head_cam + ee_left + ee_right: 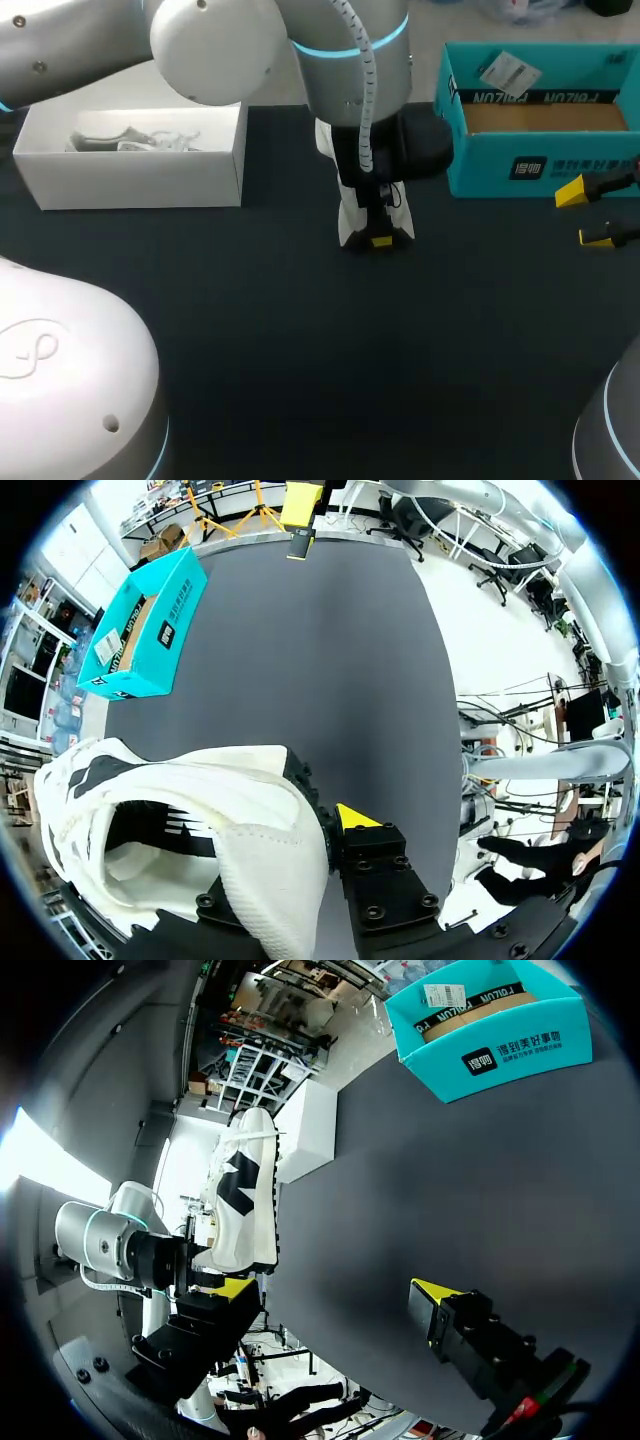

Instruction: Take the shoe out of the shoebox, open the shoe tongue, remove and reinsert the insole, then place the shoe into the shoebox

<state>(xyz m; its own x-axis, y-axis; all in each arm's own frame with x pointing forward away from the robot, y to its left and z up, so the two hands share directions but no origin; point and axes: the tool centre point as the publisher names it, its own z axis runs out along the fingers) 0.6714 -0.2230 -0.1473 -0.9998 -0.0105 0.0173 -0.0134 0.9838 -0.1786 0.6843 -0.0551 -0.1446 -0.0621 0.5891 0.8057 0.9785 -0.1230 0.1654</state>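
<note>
Gripping with left tool [380,240], hovering with right tool [585,215].
Pinches the shoe [260,870] over mid-tabletop [300,330]; holds right fingers [570,193] spread apart.

Left tool [380,240] on shoe [351,222] — teal shoebox [540,166] nearby

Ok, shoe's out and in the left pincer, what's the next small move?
Probably bring the right pincer across to the shoe, ready to open its tongue. The left pincer holds the shoe over the table, clear of the teal shoebox; the right one sits open and empty near that box.
</note>
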